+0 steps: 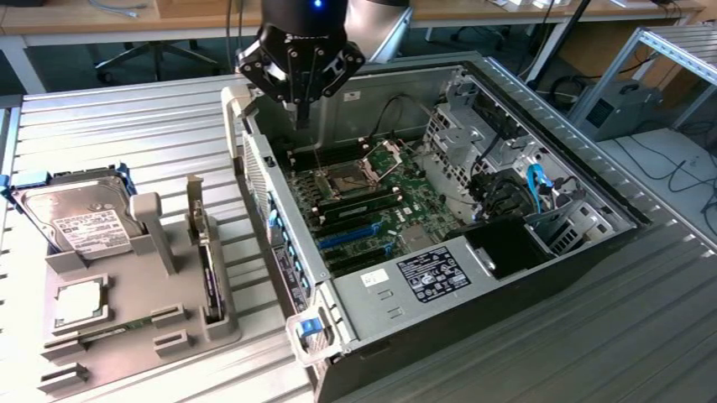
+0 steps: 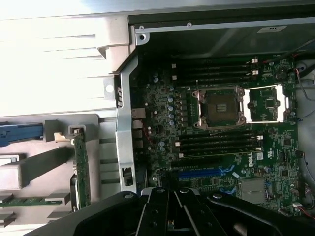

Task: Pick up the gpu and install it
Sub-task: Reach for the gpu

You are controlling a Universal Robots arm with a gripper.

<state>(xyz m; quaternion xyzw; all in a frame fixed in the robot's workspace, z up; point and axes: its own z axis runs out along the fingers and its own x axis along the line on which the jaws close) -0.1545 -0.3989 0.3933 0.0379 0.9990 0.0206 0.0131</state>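
Your fingers [image 1: 300,113] were clenched on nothing, hanging over the rear corner of the open case [image 1: 370,315]. The gpu [image 1: 201,252] stood on edge in the grey holder [image 1: 117,273] on the desk [image 1: 123,126], beside the case and well apart from the fingers.

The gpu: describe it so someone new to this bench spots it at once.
At the exterior view's left, beside the open computer case, sits a grey parts tray. The gpu stands on edge along the tray's case-side rim: a thin dark card with a silver bracket, unlike the boxy white-labelled hard drive.
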